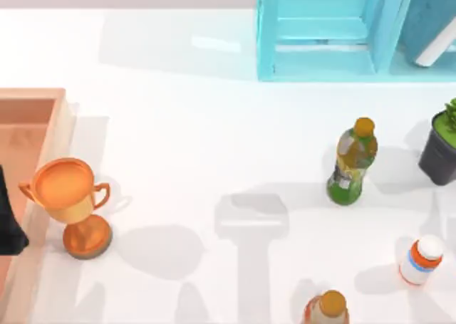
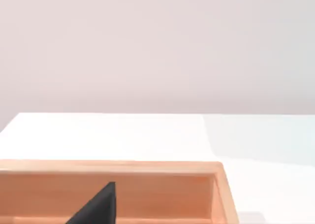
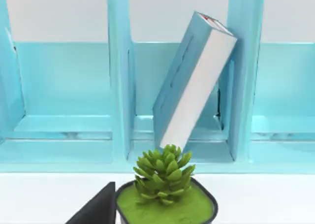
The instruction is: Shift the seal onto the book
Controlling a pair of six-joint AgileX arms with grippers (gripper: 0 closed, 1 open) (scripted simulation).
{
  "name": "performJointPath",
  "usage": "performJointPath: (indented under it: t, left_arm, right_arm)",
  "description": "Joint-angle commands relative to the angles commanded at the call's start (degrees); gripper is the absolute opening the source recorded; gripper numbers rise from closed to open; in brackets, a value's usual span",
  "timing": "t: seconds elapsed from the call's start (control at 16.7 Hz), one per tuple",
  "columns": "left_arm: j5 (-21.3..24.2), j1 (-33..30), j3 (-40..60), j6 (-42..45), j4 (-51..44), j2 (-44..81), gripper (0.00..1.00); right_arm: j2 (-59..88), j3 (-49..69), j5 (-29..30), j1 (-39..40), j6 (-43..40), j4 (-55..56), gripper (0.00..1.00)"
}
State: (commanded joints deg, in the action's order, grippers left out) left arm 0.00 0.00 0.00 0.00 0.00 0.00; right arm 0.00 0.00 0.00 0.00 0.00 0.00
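- Left gripper (image 1: 8,221): I see a dark part of it at the table's left edge, over the wooden tray (image 1: 32,110). Open or closed: cannot tell.
- Left wrist view: a dark part of the same gripper (image 2: 98,207) sits against the tray's inner wall (image 2: 147,194), with bare white table (image 2: 123,135) beyond.
- Just right of the left gripper, outside the tray rim: copper trophy cup (image 1: 70,204), upright.
- Right gripper (image 3: 96,208): a dark part shows in the right wrist view, just beside the potted succulent (image 3: 165,177). Open or closed: cannot tell.
- Beyond the pot: light-blue shelf (image 3: 118,86). The book (image 3: 194,81) stands in it, tilted, its upper end leaning on a divider.
- Top view: the book (image 1: 431,21) is at the far right, the plant pot (image 1: 440,149) nearer.
- Well apart from the left gripper: green bottle (image 1: 353,160), white bottle (image 1: 422,260).
- The seal (image 1: 328,308), as best I can tell, is the orange-brown, round-topped piece cut off by the near edge. Nothing holds it, and it is well apart from the book.
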Motion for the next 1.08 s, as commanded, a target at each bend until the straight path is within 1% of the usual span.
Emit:
performJointPath:
  t: [0.24,0.48,0.72,1.08]
  left_arm:
    - [0.0,0.0,0.0,0.0,0.0,0.0,1.0]
    - [0.0,0.0,0.0,0.0,0.0,0.0,1.0]
    - [0.0,0.0,0.0,0.0,0.0,0.0,1.0]
    - [0.0,0.0,0.0,0.0,0.0,0.0,1.0]
  right_arm:
    - [1.76,0.93,-0.24,-0.11,0.42,1.12,1.0]
    - [12.63,6.16,-1.58,-0.8,2.76,7.36,1.0]
    - [32.06,14.43,-3.66,-2.07,6.45,17.21,1.0]
    - [68.53,28.99,-7.18,-4.63,12.93,34.45,1.0]
